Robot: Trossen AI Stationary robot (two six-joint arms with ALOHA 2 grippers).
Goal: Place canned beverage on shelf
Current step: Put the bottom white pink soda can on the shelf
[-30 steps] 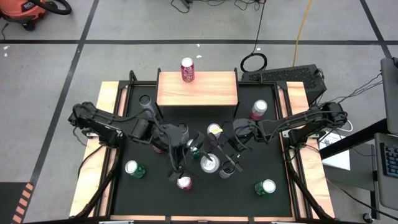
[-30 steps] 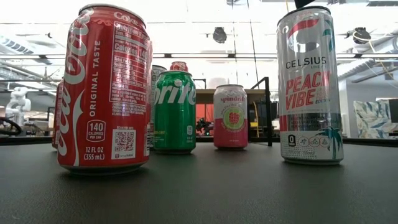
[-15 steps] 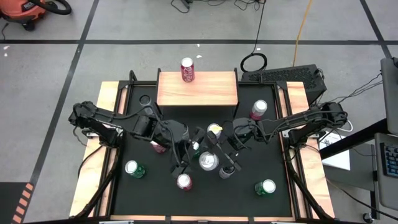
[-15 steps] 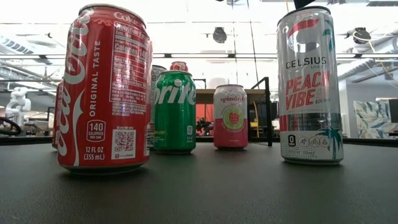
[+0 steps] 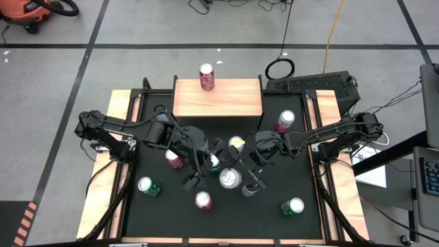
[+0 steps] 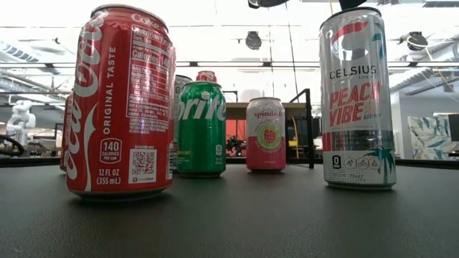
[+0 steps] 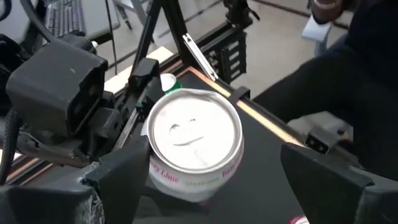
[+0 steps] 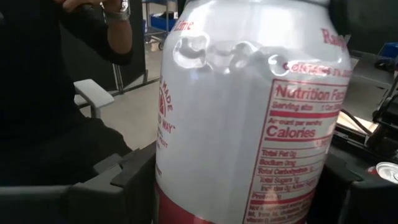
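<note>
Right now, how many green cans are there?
2. One green can sits on the mat's left side, one in its right corner away from the shelf. A green bit under the left arm may be another.

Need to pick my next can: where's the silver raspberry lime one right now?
High view: the silver can stands mid-mat, between the right hand fingers, left hand open beside it.

shelf (image 5: 233, 99) mostly bare, red can (image 5: 206, 77) at back
</note>
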